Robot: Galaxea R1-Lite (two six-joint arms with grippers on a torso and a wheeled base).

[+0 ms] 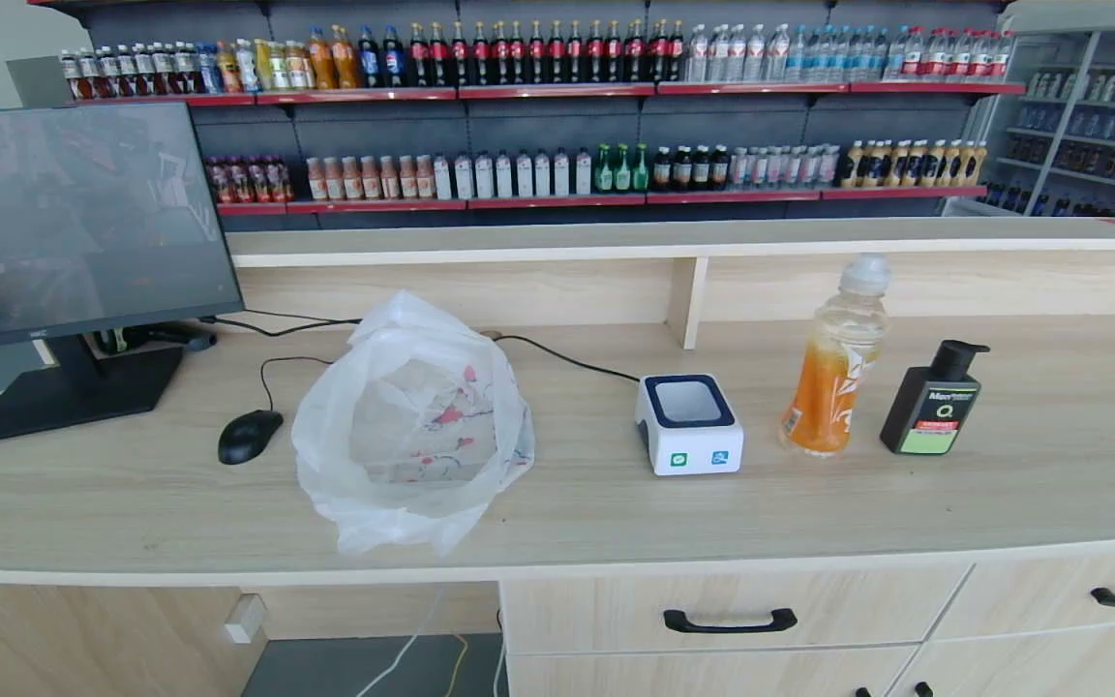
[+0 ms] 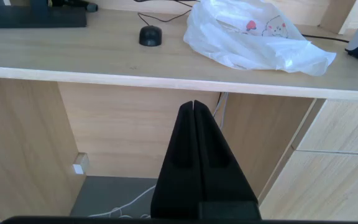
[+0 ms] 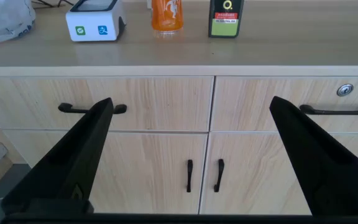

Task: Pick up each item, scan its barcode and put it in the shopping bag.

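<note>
An open white plastic shopping bag (image 1: pixel 412 426) (image 2: pixel 253 36) sits left of centre on the wooden counter. To its right stands the white barcode scanner (image 1: pixel 688 423) (image 3: pixel 94 22). Further right are an orange drink bottle (image 1: pixel 833 360) (image 3: pixel 166 15) and a black pump bottle with a green label (image 1: pixel 935 402) (image 3: pixel 225 18). My left gripper (image 2: pixel 194 104) is shut on nothing, low in front of the counter below the bag. My right gripper (image 3: pixel 191 106) is open and empty, low before the drawers under the bottles.
A monitor (image 1: pixel 74 223) stands at the counter's left with a black mouse (image 1: pixel 249 435) (image 2: pixel 150 36) and cables beside it. A raised wooden ledge (image 1: pixel 693 240) runs behind. Drawers with black handles (image 1: pixel 730 621) (image 3: pixel 92 109) lie below. Shelves of bottles fill the back wall.
</note>
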